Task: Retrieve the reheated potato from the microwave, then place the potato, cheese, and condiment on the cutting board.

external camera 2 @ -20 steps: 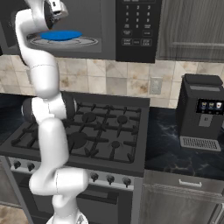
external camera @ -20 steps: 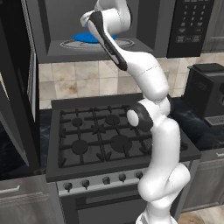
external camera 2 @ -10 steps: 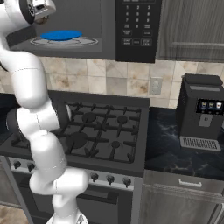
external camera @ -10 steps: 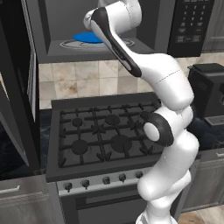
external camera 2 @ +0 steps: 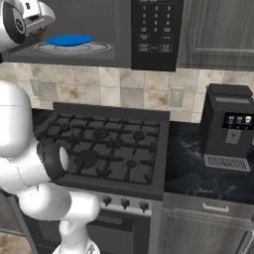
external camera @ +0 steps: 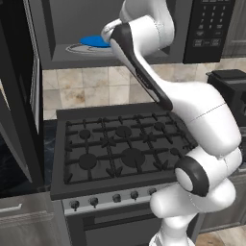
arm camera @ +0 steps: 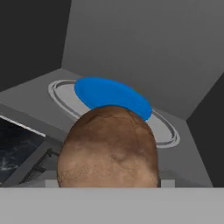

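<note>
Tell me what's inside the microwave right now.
Inside the microwave a blue plate lies on the round turntable, with grey walls around it. In the hand view the potato sits close to the camera and covers the plate's near edge and the cavity floor in front.

potato in claw, pulled from microwave

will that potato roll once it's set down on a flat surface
Probably a little: the potato looks rounded and egg-shaped, with no flat side showing. Its rough, mottled skin likely slows it and aids grip. It looks solid, so likely stiff, not squashy.
</note>
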Robot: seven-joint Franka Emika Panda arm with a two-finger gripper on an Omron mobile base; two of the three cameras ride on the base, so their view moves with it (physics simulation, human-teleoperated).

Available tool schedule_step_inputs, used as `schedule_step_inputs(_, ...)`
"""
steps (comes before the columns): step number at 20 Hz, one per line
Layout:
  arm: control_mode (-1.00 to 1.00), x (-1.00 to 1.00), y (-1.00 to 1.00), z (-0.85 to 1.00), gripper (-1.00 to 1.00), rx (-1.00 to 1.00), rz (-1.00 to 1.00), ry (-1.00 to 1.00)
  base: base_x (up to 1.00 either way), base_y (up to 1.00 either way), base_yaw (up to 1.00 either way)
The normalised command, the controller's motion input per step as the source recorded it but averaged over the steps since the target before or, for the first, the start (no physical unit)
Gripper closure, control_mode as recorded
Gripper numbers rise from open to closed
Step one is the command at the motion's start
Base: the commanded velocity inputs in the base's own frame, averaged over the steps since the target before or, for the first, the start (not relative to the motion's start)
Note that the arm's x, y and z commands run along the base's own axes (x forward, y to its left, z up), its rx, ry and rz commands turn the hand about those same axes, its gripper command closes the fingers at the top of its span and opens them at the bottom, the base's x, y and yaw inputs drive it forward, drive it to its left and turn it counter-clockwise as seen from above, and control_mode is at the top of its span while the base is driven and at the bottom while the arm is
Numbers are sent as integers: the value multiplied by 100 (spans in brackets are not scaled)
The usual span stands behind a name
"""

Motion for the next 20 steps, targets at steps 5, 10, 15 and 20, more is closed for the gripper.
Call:
schedule_step_inputs(5,-100,-90,-25,3,100,0,0,0,0,0,0)
schedule_step_inputs(10,-100,-89,-20,3,100,0,0,4,0,0,0)
schedule_step_inputs(15,-100,-92,-17,-18,100,0,0,4,0,0,0)
schedule_step_inputs(20,-100,-88,-14,-43,100,0,0,1,0,0,0)
